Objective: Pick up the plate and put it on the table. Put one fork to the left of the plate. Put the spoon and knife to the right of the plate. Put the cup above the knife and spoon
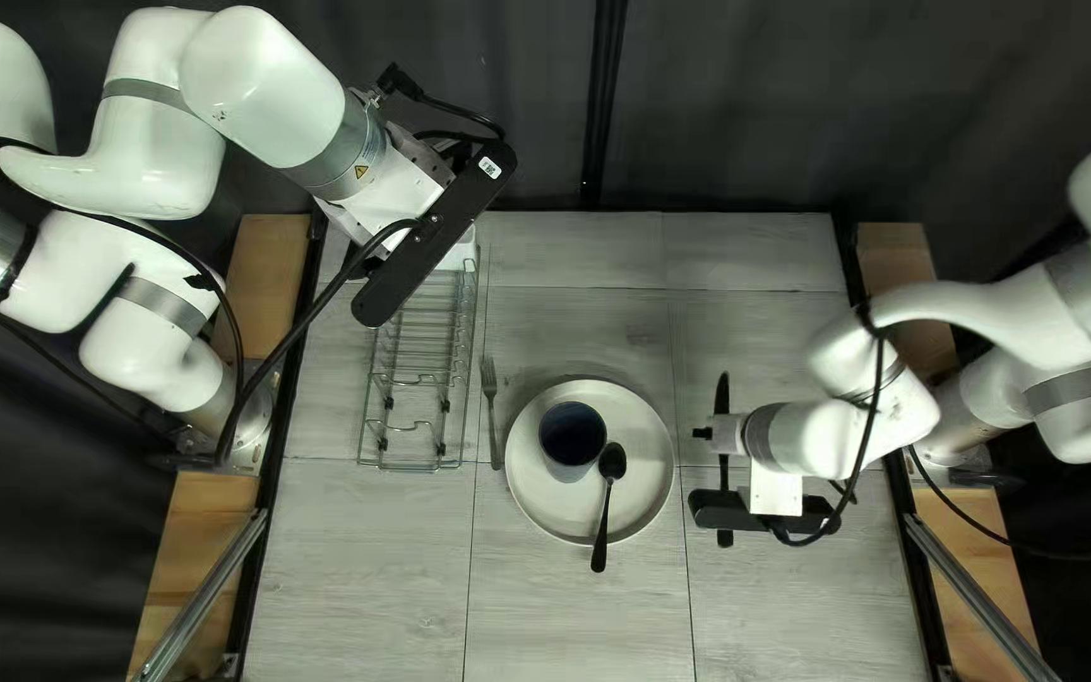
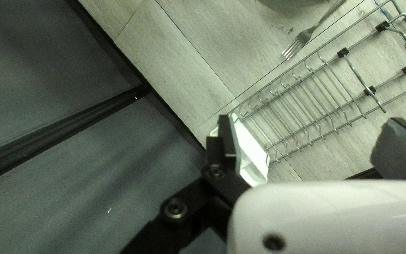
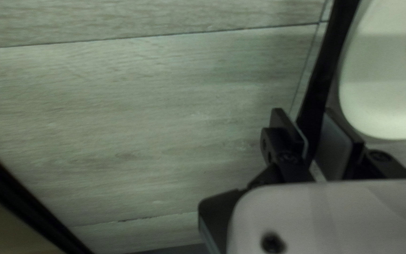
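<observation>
The top left view shows the plate [image 1: 537, 503] on the counter [image 1: 773, 619], bearing the cup [image 1: 572, 433] just to eleven o'clock of its centre and the spoon [image 1: 601, 528] with its handle past the rim near six. The fork [image 1: 493, 411] lies beside it toward ten; the knife [image 3: 313, 101] is held toward three.

The likeliest trouble is at the knife: if the right claw [image 3: 312, 141] grips it off-centre, the thin handle could turn between the pads; if it spreads wide, the finger nearest the plate could knock the rim. Later, the spoon's head sits so near the cup that a careless pinch could nudge it over. The left claw [image 2: 308, 129], near the rack [image 2: 306, 106], could snag the wire if it dips.

The right claw is closed on the knife, holding it between the pads. The left claw is wide open and holds nothing; whether it touches the white holder [image 2: 252, 153] I cannot tell.
</observation>
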